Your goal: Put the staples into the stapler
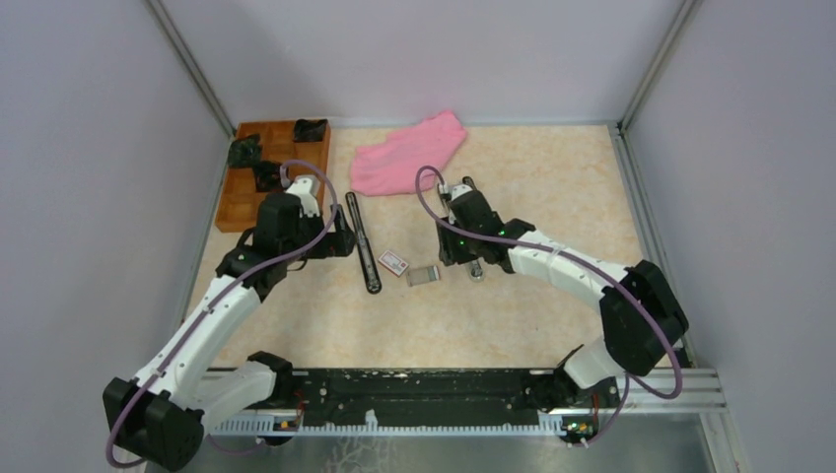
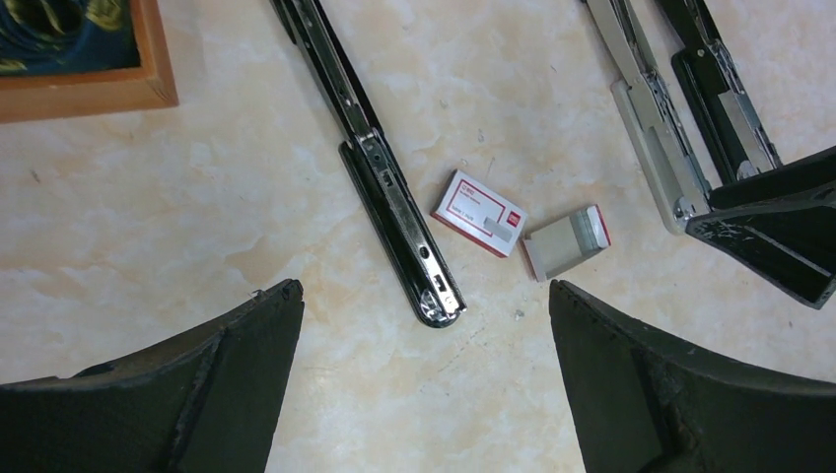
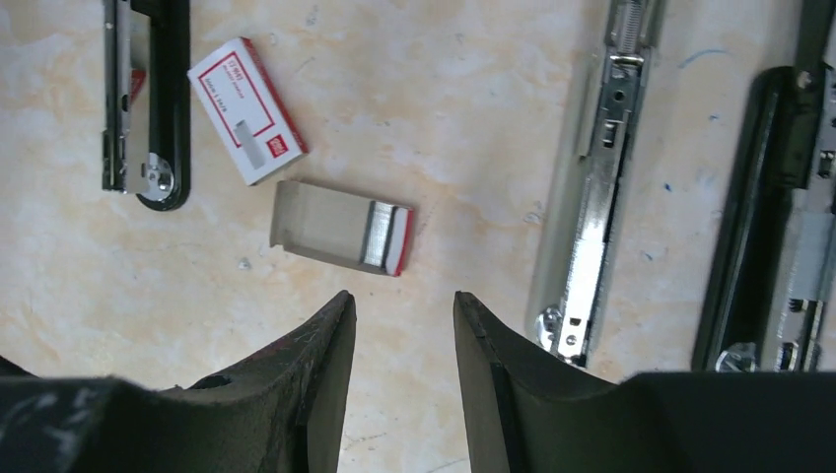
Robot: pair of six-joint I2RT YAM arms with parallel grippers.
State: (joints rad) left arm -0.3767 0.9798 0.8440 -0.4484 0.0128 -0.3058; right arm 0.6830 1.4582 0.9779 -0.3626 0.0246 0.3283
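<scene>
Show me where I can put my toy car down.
Bare table lies right of the pink cloth, and on the near side between the staple box and the black rail. The middle is crowded: stapler, box, left gripper, right gripper.

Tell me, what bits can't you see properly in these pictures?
- Top view: the right gripper covers most of the right stapler.
- Right wrist view: that stapler runs off the top edge.
- Top view: the staples are too small to make out.
- Wrist views: the staple box print is too small to read.
- Top view: the black things in the wooden tray are too small to name.
</scene>
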